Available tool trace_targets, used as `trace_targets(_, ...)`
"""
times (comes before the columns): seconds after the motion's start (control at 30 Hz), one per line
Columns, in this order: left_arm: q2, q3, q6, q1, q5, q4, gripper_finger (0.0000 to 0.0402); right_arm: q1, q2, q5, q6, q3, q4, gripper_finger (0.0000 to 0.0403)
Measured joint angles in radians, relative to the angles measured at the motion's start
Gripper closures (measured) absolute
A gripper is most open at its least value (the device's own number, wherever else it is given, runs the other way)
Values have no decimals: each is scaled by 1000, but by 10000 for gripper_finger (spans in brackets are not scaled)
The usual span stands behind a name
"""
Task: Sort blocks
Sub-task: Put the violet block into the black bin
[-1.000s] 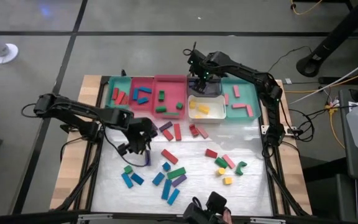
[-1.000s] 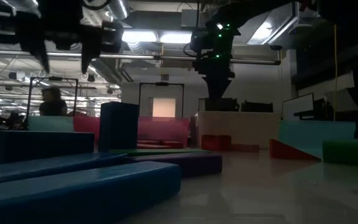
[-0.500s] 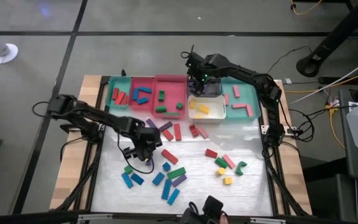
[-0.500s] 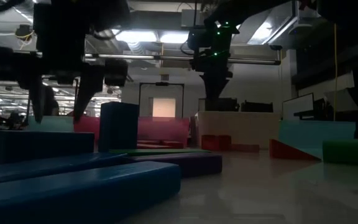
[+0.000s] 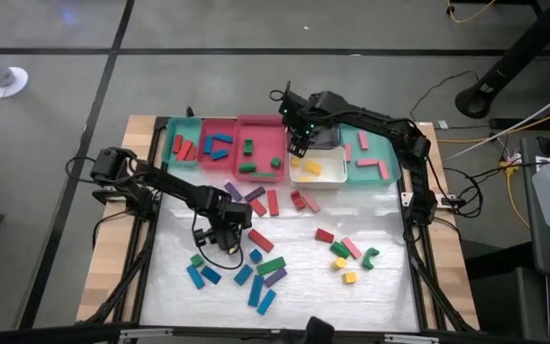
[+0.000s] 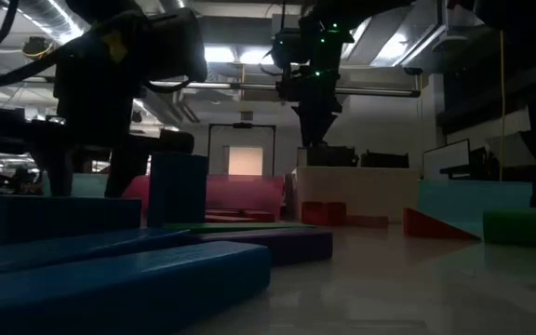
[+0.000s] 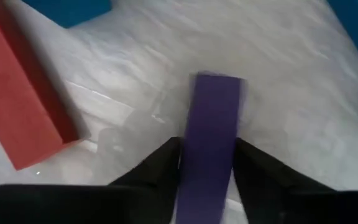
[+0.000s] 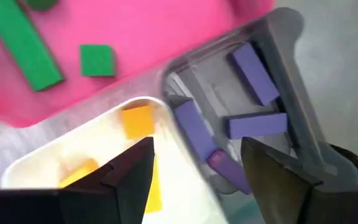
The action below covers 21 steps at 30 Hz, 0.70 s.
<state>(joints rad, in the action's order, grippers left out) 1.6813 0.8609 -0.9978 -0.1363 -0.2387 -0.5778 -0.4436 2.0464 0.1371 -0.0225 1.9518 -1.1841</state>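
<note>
Loose blocks in red, blue, green, yellow and purple lie flat on the white table top (image 5: pixel 304 277). My left gripper (image 5: pixel 225 239) is down among them, shut on a purple block (image 7: pixel 213 118) that lies flat on the table beside a red block (image 7: pixel 23 99). My right gripper (image 5: pixel 299 143) hangs open above the row of trays at the far edge. Nothing is between its fingers (image 8: pixel 194 162). Below it are a white tray (image 8: pixel 61 162) with yellow blocks and a dark tray (image 8: pixel 291 124) with purple blocks. My left gripper (image 7: pixel 207 149) pinches the purple block by its two long sides (image 7: pixel 188 155), near one end, between its two fingers. The fingers come from above, slanting steeply down, and the block runs on forward between them. The block lies flat on the table.
Along the far edge stand a teal tray (image 5: pixel 181 129) with red blocks, pink trays (image 5: pixel 275 129) with blue and green blocks, and a teal tray (image 5: pixel 390 153) with pink blocks. Blue blocks (image 5: pixel 203 275) lie close to the left gripper; a green, red and yellow cluster (image 5: pixel 349 253) lies at the right.
My left gripper has come down onto the purple block, and its fingers have drawn in against the block's sides. My right gripper has shifted a little toward the table's left above the trays, staying open.
</note>
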Motion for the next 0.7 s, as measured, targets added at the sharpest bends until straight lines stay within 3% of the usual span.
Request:
trace_targets(0.1,-17,-2,13,9,5,-6,317,40,0,-13,17,5,-20,162)
trace_targets(0.43,-152,-6,112,116,36,-12,317,194,-1,-25,84,169,-312,162)
trace_targets(0.7,-263,-6,165,263,55,231,317,323,-1,-114,285,299,-387,162)
